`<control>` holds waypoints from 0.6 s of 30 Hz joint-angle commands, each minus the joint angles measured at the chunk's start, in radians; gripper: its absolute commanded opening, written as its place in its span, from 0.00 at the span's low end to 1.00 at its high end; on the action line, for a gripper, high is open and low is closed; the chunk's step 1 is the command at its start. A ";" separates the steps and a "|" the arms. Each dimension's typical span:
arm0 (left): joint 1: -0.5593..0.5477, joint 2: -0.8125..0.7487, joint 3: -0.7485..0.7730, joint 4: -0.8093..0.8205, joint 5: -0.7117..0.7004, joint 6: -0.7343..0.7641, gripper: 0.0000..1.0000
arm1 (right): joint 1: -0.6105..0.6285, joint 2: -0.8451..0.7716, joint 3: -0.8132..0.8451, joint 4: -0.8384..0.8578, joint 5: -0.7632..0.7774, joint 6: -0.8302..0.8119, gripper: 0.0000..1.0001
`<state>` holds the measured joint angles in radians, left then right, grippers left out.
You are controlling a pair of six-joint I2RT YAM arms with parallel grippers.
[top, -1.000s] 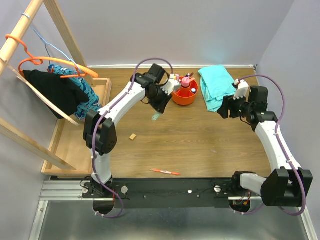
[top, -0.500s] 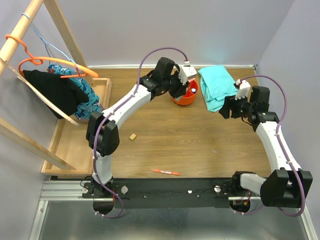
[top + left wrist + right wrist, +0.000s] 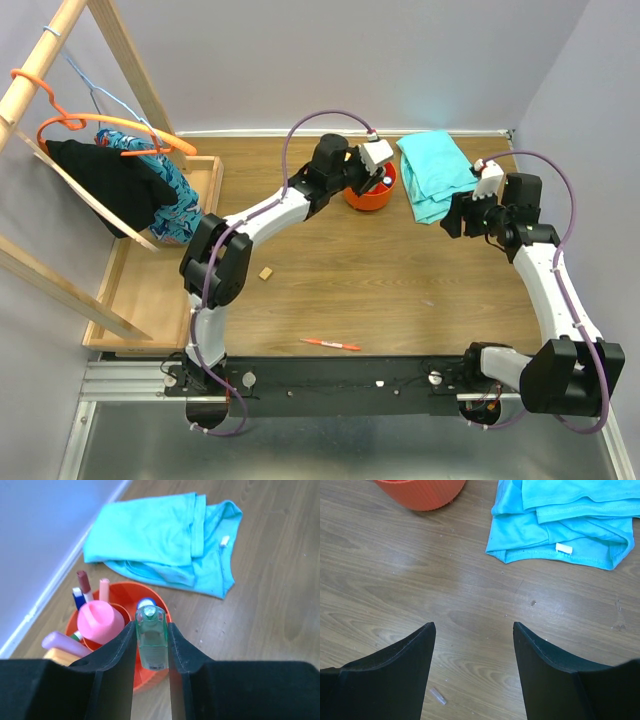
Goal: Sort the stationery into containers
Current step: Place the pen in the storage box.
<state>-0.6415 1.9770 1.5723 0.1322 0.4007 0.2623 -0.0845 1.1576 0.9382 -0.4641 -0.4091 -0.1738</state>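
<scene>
Tub crowded, mid-counter open
Orange tub (image 3: 366, 198) is packed: pink glue bottle (image 3: 100, 622) in the centre cup, markers (image 3: 83, 583) behind. Left gripper (image 3: 151, 628) with see-through green bottle (image 3: 151, 650) blocks it from above. Teal cloth (image 3: 435, 175) sits just right. Counter (image 3: 400, 290) centre is free bar tan eraser (image 3: 265, 273) and red pen (image 3: 332, 344).

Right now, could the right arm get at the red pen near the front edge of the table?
Probably yes: the right tool is open and empty, and nothing stands between it and the red pen.

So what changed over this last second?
The left arm swung right and away from its base, carrying the see-through green bottle in its jaws to above the tub. Nothing was let go. Right arm, cloth, pen and eraser stayed put.
</scene>
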 commanded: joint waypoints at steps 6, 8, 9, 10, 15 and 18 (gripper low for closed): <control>-0.009 0.057 -0.032 0.207 -0.092 0.025 0.24 | -0.009 0.020 -0.003 -0.010 0.007 -0.004 0.71; -0.009 0.066 -0.046 0.222 -0.103 0.023 0.24 | -0.011 0.025 0.001 -0.011 0.009 -0.007 0.71; -0.009 0.071 -0.047 0.231 -0.109 0.025 0.24 | -0.011 0.031 0.005 -0.013 0.010 -0.007 0.71; -0.009 0.074 -0.049 0.236 -0.111 0.022 0.24 | -0.011 0.034 0.005 -0.015 0.010 -0.007 0.71; -0.009 0.105 -0.049 0.279 -0.137 0.005 0.24 | -0.011 0.050 0.017 -0.022 0.010 -0.010 0.71; -0.010 0.115 -0.049 0.291 -0.154 0.000 0.24 | -0.011 0.059 0.017 -0.019 0.010 -0.012 0.71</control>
<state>-0.6437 2.0647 1.5291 0.3504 0.2966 0.2710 -0.0872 1.2011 0.9382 -0.4648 -0.4091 -0.1761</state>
